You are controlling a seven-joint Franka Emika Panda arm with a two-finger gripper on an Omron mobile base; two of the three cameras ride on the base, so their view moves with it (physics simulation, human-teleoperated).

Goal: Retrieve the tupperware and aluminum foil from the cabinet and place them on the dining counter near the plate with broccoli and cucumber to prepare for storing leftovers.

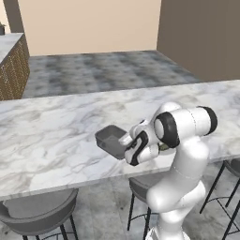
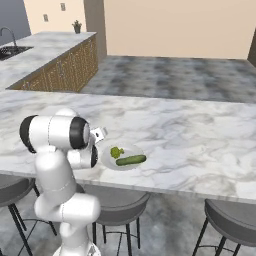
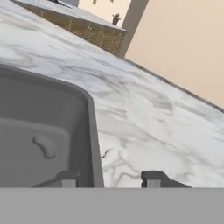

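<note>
One item down: tub [image 1: 108, 139] on bench [image 1: 56, 126] near plate [image 2: 122, 156]; pincer [image 3: 107, 178] spread astride its wall. Next: withdraw, fetch foil.

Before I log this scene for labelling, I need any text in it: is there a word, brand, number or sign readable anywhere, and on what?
None: no readable text in these pictures.
The grey tupperware is plain, with no label or brand.
The plate with the broccoli and cucumber has no print.
The marble dining counter shows veining alone.
The two small pale plates on the far wall are too small to tell.
</note>
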